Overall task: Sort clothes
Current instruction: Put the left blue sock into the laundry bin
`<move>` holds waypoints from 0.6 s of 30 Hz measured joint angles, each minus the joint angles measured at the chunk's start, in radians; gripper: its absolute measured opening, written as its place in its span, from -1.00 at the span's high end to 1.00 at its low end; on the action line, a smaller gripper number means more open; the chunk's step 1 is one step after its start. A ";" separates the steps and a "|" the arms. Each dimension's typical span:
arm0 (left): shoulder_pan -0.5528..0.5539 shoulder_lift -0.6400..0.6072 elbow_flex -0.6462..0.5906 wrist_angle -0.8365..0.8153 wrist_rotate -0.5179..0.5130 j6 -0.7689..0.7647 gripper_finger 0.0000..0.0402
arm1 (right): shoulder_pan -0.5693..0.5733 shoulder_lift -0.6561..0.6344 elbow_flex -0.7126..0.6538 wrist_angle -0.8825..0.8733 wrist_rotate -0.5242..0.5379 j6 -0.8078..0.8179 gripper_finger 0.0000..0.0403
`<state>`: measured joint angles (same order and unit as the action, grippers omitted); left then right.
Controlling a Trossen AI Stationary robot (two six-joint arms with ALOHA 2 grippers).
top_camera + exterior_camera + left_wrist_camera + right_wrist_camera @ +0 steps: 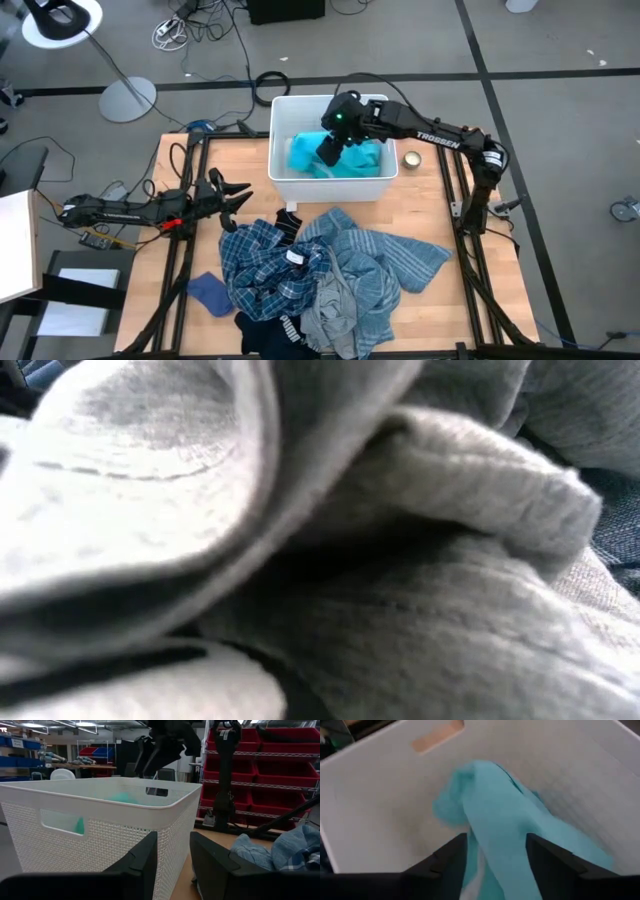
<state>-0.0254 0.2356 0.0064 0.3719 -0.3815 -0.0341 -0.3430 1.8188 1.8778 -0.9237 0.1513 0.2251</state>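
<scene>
A bright turquoise top [335,160] lies crumpled inside the white bin [283,180] at the table's far middle. It also shows in the right wrist view [505,825]. My right gripper [330,148] hangs over the bin, open, its fingers [451,857] on either side of the top and above it. My left gripper [236,195] is open and empty at the table's left, level with the bin's near wall [100,835]. A pile of clothes lies on the near half: a plaid shirt [262,262], grey-blue striped pieces [375,258], a grey piece [335,312] and a navy item [272,335].
A small blue piece [210,292] lies at the pile's left. A round metal object [411,159] stands right of the bin. Grey cloth [330,560] fills the low view. Bare wood shows at the table's left and right sides.
</scene>
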 joint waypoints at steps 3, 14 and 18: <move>0.000 0.000 0.000 0.000 0.000 0.000 0.39 | 0.000 -0.026 0.000 -0.061 0.001 0.003 -0.13; 0.000 0.000 0.000 0.000 0.000 -0.001 0.39 | 0.048 -0.174 0.000 -0.301 0.035 0.426 -0.11; -0.002 0.000 0.000 0.007 0.012 -0.161 0.39 | 0.112 -0.220 0.000 -0.363 0.119 0.564 -0.10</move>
<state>-0.0269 0.2356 0.0067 0.3788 -0.3696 -0.1950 -0.2308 1.5993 1.8782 -1.2868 0.2700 0.7893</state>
